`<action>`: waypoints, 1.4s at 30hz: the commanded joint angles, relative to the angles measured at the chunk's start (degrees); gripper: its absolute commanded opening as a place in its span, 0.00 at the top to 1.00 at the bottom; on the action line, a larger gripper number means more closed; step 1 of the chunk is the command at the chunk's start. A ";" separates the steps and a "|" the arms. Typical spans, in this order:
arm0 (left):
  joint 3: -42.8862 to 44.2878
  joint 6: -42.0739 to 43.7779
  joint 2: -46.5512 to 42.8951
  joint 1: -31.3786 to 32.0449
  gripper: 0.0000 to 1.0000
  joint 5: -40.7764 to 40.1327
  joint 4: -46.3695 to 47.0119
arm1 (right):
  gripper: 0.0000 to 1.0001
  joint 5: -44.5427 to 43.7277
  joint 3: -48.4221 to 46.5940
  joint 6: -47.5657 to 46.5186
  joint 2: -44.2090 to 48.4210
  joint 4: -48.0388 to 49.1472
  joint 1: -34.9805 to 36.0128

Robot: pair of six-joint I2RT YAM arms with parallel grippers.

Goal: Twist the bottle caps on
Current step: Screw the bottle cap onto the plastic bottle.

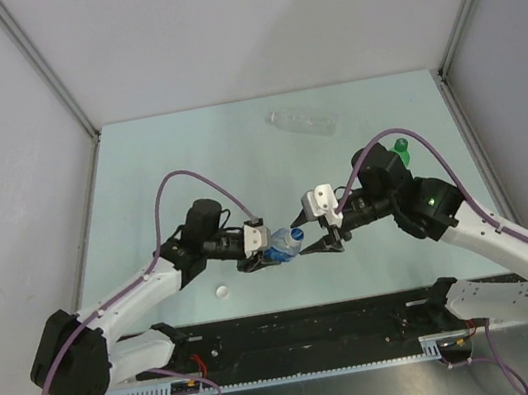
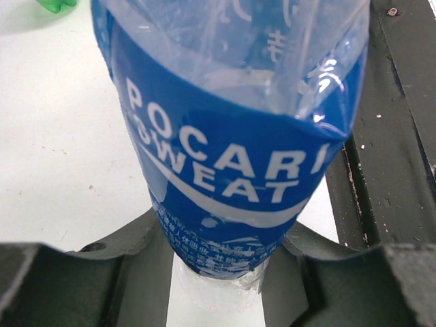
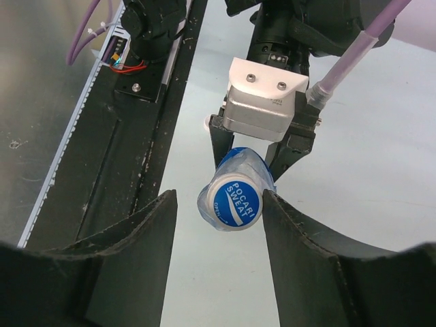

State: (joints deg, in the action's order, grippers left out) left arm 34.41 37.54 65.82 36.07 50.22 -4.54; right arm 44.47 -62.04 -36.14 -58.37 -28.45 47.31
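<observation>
**Pocari cap: right jaws lined up, no grip yet**

Top view: left gripper (image 1: 272, 254) clamped on the Pocari Sweat bottle (image 1: 280, 245), held sideways with the neck towards the right arm; right gripper (image 1: 318, 241) sits at the neck end, where the blue-topped cap (image 1: 298, 235) is; loose white cap (image 1: 222, 291) on the table (image 1: 187, 160) near the left arm; clear bottle (image 1: 302, 122) lying at the far side; green bottle (image 1: 400, 146) behind the right arm, mostly hidden.

Left wrist: the blue label fills the frame; left fingers (image 2: 136, 272) pressed against both sides of the bottle body; hold looks firm.

Right wrist: cap (image 3: 235, 203) face-on between the right fingers (image 3: 157, 238); jaws apart, a gap on the left side only, no grip yet; cap sits on the bottle mouth, can't tell whether the threads have caught.

Step, as I read it: screwing on this bottle's cap, with the other two bottles to follow. Next move calls for pinching the cap rim squarely, then rolling the wrist about the bottle's axis while the left holds; thin bottle may twist in the clamp, and an off-axis pinch may cross-thread.
</observation>
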 commanded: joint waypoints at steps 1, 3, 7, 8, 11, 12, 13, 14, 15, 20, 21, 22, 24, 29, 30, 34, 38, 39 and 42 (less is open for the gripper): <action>2.60 1.08 0.37 0.13 1.00 1.79 0.09 | 0.44 1.62 -2.92 1.25 -0.43 -0.72 0.32; 2.61 1.12 0.25 0.09 1.00 1.81 0.13 | 0.46 1.55 -2.98 1.29 -0.63 -0.97 0.33; 2.70 1.08 -0.02 0.11 1.00 1.86 0.12 | 0.55 1.24 -3.06 1.78 -1.18 -1.09 0.33; 2.78 1.02 -0.18 0.12 1.00 2.06 0.13 | 0.56 1.10 -3.12 1.87 -1.33 -1.13 0.33; 2.77 1.15 -1.11 0.13 1.00 2.56 0.10 | 0.64 0.50 -3.12 2.19 -1.82 -1.31 0.33; 2.81 1.23 -1.61 0.14 1.00 2.63 0.16 | 0.68 0.25 -3.15 2.38 -2.00 -1.37 0.28; 2.92 1.27 -2.12 0.14 1.00 2.84 0.15 | 0.70 0.04 -3.12 2.56 -2.23 -1.49 0.31; 3.02 1.29 -2.81 0.14 1.00 2.85 0.19 | 0.74 -0.15 -3.10 2.74 -2.56 -1.60 0.27; 3.20 1.17 -3.51 0.09 1.00 2.77 0.21 | 0.78 -0.34 -3.09 2.96 -2.77 -1.78 0.26; 3.99 -1.88 -6.39 0.11 1.00 0.20 2.36 | 0.95 -3.13 -3.09 6.28 -4.39 -1.26 0.48; 3.95 -2.97 -6.84 0.08 1.00 -0.71 3.32 | 0.98 -4.11 -3.09 6.93 -4.78 -1.22 0.67; 3.79 -4.52 -7.24 0.11 1.00 -1.99 5.16 | 0.99 -5.35 -3.09 7.73 -5.20 -1.02 0.94; 3.40 -7.51 -7.87 0.13 1.00 -5.47 8.65 | 1.00 -9.05 -3.09 9.35 -5.91 -0.61 1.80; 2.69 -13.31 -8.44 0.09 1.00 -10.93 14.57 | 1.00 -17.82 -3.09 14.81 -7.20 1.85 3.04; 2.60 -14.39 -8.52 0.11 1.00 -11.98 15.62 | 1.00 -19.02 -3.04 16.11 -7.46 2.36 3.09; 2.37 -17.13 -8.82 0.26 1.00 -15.33 18.52 | 1.00 -24.01 -3.00 20.50 -9.27 3.83 3.24; 2.22 -18.24 -9.64 0.93 1.00 -18.90 20.13 | 1.00 -31.25 -3.01 25.58 -10.64 4.98 3.39; 2.14 -18.66 -9.78 1.10 1.00 -20.23 20.68 | 1.00 -33.07 -3.00 27.21 -10.94 5.47 3.44; 2.30 -19.73 -9.83 1.65 1.00 -23.59 21.91 | 1.00 -37.49 -3.02 32.62 -12.06 6.33 3.49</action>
State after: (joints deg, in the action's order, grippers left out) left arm 33.95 21.45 60.23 35.94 28.08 1.30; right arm 16.43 -66.52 -12.58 -66.28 -16.08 50.09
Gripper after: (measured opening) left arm 0.482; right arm 0.369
